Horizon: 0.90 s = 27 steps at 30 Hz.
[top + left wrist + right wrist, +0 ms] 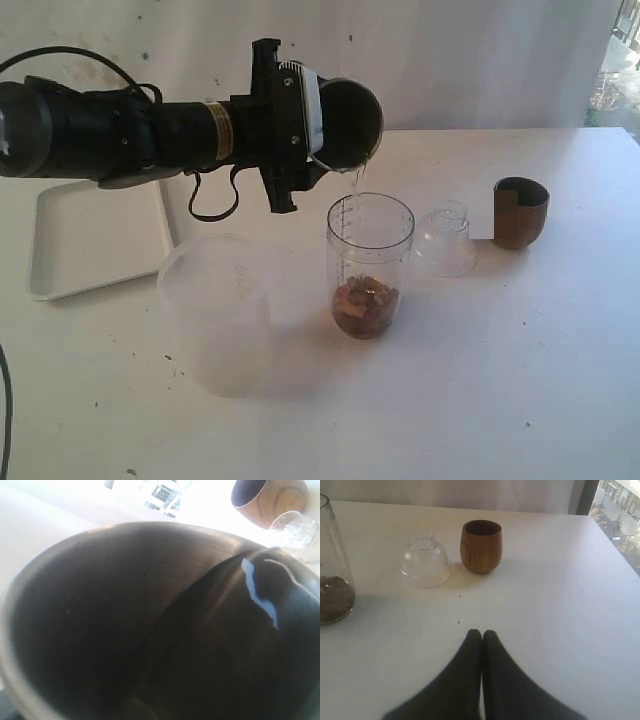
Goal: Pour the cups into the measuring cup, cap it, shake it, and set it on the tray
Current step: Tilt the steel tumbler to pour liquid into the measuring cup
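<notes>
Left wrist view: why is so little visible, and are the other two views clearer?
Left wrist view: the held wooden cup fills the picture, dark and out of focus, with a bright reflection streak; the background is overexposed. Exterior view: even light, slightly soft, a faint shadow by the measuring cup. Right wrist view: clearest, the wooden cup sharp, the shut end effector a little soft.
</notes>
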Each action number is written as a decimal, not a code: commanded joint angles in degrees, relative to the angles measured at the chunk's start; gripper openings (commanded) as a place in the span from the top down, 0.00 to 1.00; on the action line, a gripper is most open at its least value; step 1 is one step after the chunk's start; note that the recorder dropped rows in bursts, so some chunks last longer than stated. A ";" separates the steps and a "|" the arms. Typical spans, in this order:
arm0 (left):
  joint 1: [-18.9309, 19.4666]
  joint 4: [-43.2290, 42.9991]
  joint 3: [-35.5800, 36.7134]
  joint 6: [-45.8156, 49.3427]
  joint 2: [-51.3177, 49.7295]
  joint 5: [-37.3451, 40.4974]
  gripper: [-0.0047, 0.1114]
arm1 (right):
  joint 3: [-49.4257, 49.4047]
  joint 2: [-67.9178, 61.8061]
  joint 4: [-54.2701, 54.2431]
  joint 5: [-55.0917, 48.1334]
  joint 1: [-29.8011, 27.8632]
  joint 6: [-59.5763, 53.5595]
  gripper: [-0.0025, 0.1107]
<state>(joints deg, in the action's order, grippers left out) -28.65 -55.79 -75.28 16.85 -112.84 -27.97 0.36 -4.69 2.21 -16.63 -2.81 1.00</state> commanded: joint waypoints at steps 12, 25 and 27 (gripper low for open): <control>-0.05 1.59 -0.84 6.17 1.51 -2.29 0.96 | -0.36 0.19 0.15 0.06 0.00 0.30 0.98; -0.05 1.59 -0.84 11.45 1.51 -2.29 0.96 | -0.36 0.19 0.15 0.06 0.00 0.30 0.98; -0.05 1.59 -0.84 12.63 1.51 -2.29 0.96 | -0.36 0.19 0.15 0.06 0.00 0.30 0.98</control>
<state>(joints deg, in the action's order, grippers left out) -28.65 -55.69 -75.41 28.14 -112.73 -28.29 0.36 -4.69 2.21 -16.63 -2.81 1.00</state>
